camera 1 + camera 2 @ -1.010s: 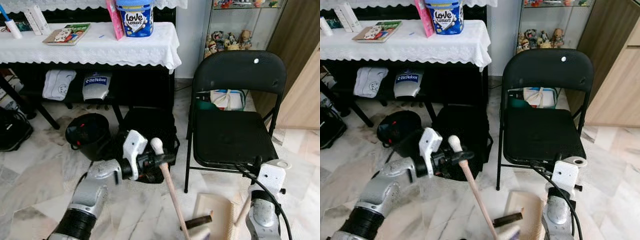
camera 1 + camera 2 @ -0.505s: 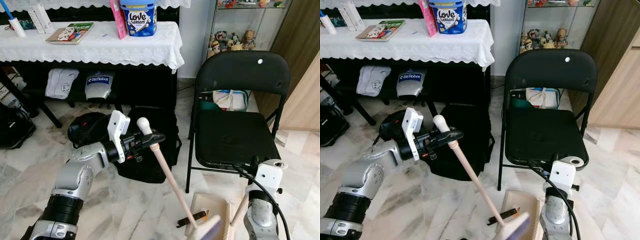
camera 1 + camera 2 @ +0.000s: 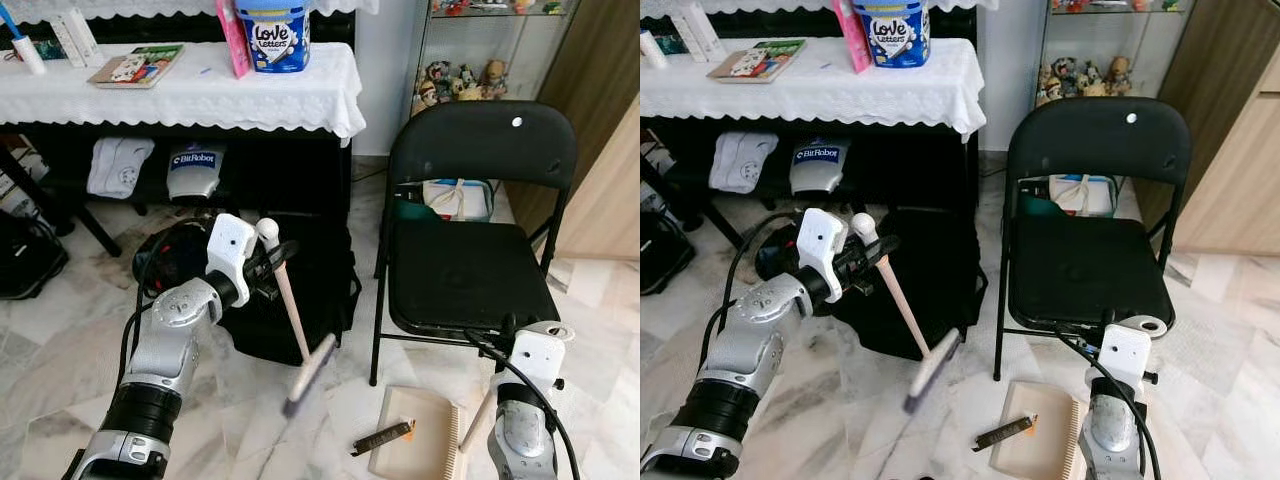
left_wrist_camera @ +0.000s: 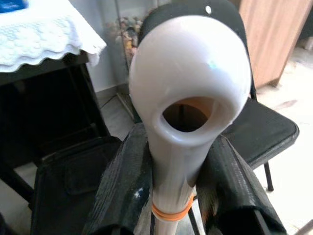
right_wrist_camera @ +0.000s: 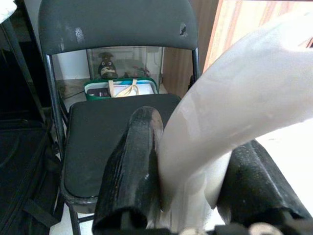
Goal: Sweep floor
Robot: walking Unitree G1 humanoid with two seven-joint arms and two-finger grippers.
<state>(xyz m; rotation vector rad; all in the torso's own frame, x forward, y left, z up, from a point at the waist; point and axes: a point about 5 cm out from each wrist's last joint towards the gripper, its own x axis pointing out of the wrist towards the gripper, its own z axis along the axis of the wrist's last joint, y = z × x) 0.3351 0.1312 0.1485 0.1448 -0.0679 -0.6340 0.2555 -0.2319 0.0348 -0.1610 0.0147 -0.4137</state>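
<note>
The marble floor [image 3: 60, 360] lies before a black folding chair [image 3: 470, 270] and a cloth-covered surface [image 3: 200, 95]. The left hand [image 3: 268, 262] is clamped on the top of a short brush [image 3: 290, 320], its head [image 3: 308, 375] lifted and blurred. The right hand [image 5: 190, 196] grips the handle of the dustpan [image 3: 420, 445], flat on the floor. To sweep well, bring the bristles down behind the small dark stick [image 3: 382, 438] at the pan's edge and draw it in, keeping the pan pressed flat.

Left claw [image 3: 268, 268] grips the broom [image 3: 291, 320] beside the dustpan [image 3: 420, 447].
</note>
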